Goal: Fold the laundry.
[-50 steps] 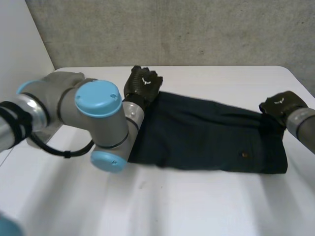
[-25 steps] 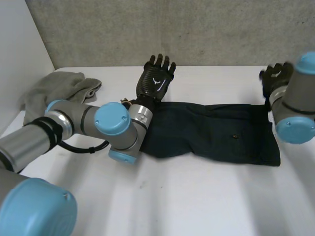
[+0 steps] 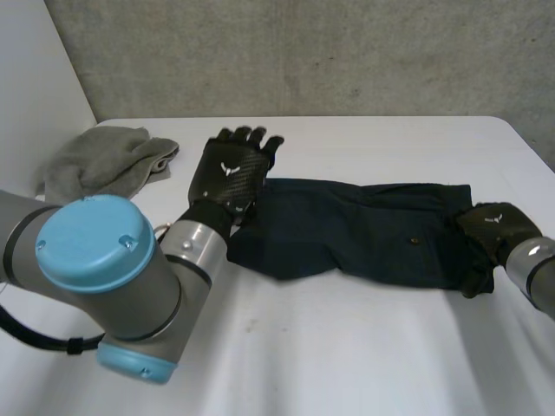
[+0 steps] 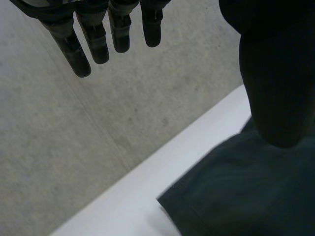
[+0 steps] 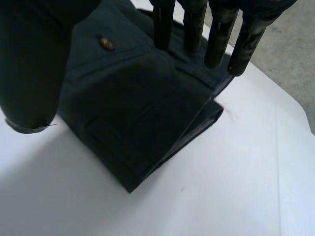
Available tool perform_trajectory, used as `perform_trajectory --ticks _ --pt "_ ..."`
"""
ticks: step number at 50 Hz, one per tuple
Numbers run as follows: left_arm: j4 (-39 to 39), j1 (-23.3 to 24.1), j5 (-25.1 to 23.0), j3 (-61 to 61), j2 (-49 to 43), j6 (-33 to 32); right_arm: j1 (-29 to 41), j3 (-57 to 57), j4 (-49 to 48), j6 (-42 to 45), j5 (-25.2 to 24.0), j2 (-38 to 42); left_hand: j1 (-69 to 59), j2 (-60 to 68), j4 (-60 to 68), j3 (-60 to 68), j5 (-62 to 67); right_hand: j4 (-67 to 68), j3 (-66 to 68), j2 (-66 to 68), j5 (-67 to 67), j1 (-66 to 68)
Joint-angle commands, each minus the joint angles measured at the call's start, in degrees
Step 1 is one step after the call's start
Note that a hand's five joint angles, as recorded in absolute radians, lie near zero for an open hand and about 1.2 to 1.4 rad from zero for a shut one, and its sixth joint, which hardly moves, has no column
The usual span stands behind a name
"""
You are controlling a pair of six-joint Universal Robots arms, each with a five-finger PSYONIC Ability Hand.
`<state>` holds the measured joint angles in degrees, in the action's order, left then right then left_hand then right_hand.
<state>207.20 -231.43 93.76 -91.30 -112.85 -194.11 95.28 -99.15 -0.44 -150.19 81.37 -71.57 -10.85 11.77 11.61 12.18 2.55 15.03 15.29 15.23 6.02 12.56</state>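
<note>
Dark folded garment (image 3: 364, 230) is laid flat on the white table (image 3: 347, 364), stretched from ctr toward 3 o'clock in head view, w/ its long axis run 9-to-3. A small button (image 3: 414, 240) is seen on the top layer, nearer the 3 o'clock end. The left hand (image 3: 230, 173) is held at the garment's 9 o'clock end, back of hand shown, fingers straight & spread, pointed toward 12; nothing is gripped. In left wrist view its fingers (image 4: 93, 39) are seen straight w/ the thumb (image 4: 278, 73) kept well apart, and a corner of the garment is seen below the thumb; contact w/ the cloth can't be told. The right hand (image 3: 490, 227) is set at the garment's 3 o'clock end. In right wrist view its fingers (image 5: 216, 34) are seen straight, tips over the cloth near the layered edge, thumb wide apart, button just beside them; no cloth is pinched, and whether the tips touch it can't be told. A grey towel (image 3: 100, 160) is bunched at approx. 10 o'clock, well apart from the garment. The left arm (image 3: 113, 277) is seen at 7-8 o'clock. A concrete wall (image 3: 303, 52) is seen behind the table at 12.
</note>
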Motion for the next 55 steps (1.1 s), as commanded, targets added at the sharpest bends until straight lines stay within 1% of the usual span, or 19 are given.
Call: perform_trajectory --ticks 1,6,8,9,10,11,17,21,27,28,30,31,32,34,35,39,41,48,55 --pt "-0.39 -0.52 -0.33 -1.25 -1.06 0.75 -3.16 -4.48 -10.79 -0.02 -0.6 1.78 0.85 -1.77 -1.61 -2.18 -2.55 11.18 10.93 10.98 10.2 13.66" --pt "-0.31 -0.69 -0.33 -1.17 -1.23 0.84 -3.69 -3.6 -12.65 0.86 -0.51 5.56 0.85 -1.77 -1.61 -2.18 -2.55 16.73 16.47 16.53 15.75 19.21" --pt "-0.39 -0.69 -0.33 -1.17 -1.32 0.84 -4.04 -3.07 -13.27 0.86 -0.68 6.62 0.85 -1.77 -1.61 -2.18 -2.55 30.16 29.9 29.95 29.17 32.63" --pt "-0.39 -0.69 -0.33 -1.25 -1.32 0.84 -4.22 -2.55 -13.97 0.77 -0.77 7.06 0.85 -1.77 -1.61 -2.18 -2.55 42.7 42.44 42.49 41.71 45.17" --pt "-0.39 -0.69 -0.33 -1.25 -1.32 0.84 -4.39 -2.37 -14.32 0.77 -0.77 7.41 0.85 -1.77 -1.61 -2.18 -2.55 50.65 50.39 50.45 49.67 53.12" --pt "-0.39 -0.69 -0.33 -1.25 -1.32 0.92 -4.92 -1.93 -14.67 0.86 -0.86 8.11 0.85 -1.77 -1.61 -2.18 -2.55 64.82 64.57 64.62 63.84 67.3" --pt "-0.39 -0.69 -0.24 -1.25 -1.32 0.92 -7.38 -1.66 -14.24 2.0 -0.86 7.76 0.85 -1.77 -1.61 -2.18 -2.55 64.97 64.71 64.77 63.98 67.44" --pt "-0.39 -0.87 -0.24 -1.25 -1.32 0.92 -8.88 -2.02 -14.24 5.86 -0.86 7.24 0.85 -1.77 -1.61 -2.18 -2.55 64.97 64.71 64.77 63.98 67.44" --pt "-0.39 -0.87 -0.07 -1.34 -1.15 1.01 -11.87 -2.81 -13.27 11.05 -0.51 2.84 0.85 -1.77 -1.61 -2.18 -2.55 64.97 64.71 64.77 63.98 67.44" --pt "-0.48 -0.87 -0.07 -1.34 -1.06 1.01 -11.95 -2.72 -12.66 11.06 -0.42 2.32 0.85 -1.77 -1.61 -2.18 -2.55 61.03 60.77 60.83 60.05 63.51" --pt "-0.39 -0.87 -0.07 -1.34 -1.06 1.01 -11.78 -3.24 -11.34 10.88 -1.03 1.96 0.85 -1.77 -1.61 -2.18 -2.55 22.82 22.57 22.62 21.84 25.3" --pt "-0.39 -0.87 -0.07 -1.34 -1.15 1.01 -11.69 -3.51 -10.99 10.79 -1.47 1.88 0.85 -1.77 -1.61 -2.18 -2.55 14.15 13.89 13.94 13.16 16.62" --pt "-0.48 -0.87 -0.07 -1.34 -1.15 1.01 -11.52 -4.29 -10.55 10.01 -3.39 1.09 0.85 -1.77 -1.61 -2.18 -2.55 11.39 11.14 11.19 10.41 13.87" --pt "-0.48 -0.87 -0.07 -1.52 -1.15 1.01 -11.52 -5.35 -10.54 8.43 -6.03 -0.23 0.85 -1.77 -1.61 -2.18 -2.55 8.52 8.27 8.32 7.54 11.0" --pt "-0.48 -0.87 -0.07 -1.52 -1.15 1.01 -11.52 -6.66 -10.89 6.24 -8.92 -1.63 0.85 -1.77 -1.61 -2.18 -2.55 6.84 6.59 6.64 5.86 9.32" --pt "-0.48 -0.87 -0.07 -1.6 -1.15 1.01 -11.69 -9.39 -11.25 0.71 -14.38 -4.36 0.85 -1.77 -1.61 -2.18 -2.55 7.16 6.91 6.96 6.18 9.64" --pt "-0.48 -0.96 -0.07 -1.69 -1.15 1.01 -11.69 -10.01 -10.99 -0.45 -15.8 -4.8 0.85 -1.77 -1.61 -2.18 -2.55 7.16 6.91 6.96 6.18 9.64" --pt "-0.48 -1.04 -0.15 -1.69 -1.15 1.01 -11.25 -11.07 -11.25 -1.34 -17.3 -4.02 0.85 -1.77 -1.61 -2.18 -2.55 5.82 5.56 5.61 4.83 8.29" --pt "-0.48 -1.04 -0.07 -1.87 -1.15 1.01 -11.34 -8.79 -11.34 -0.2 -16.68 1.52 0.85 -1.77 -1.61 -2.18 -2.55 7.33 7.07 7.13 6.35 9.8"
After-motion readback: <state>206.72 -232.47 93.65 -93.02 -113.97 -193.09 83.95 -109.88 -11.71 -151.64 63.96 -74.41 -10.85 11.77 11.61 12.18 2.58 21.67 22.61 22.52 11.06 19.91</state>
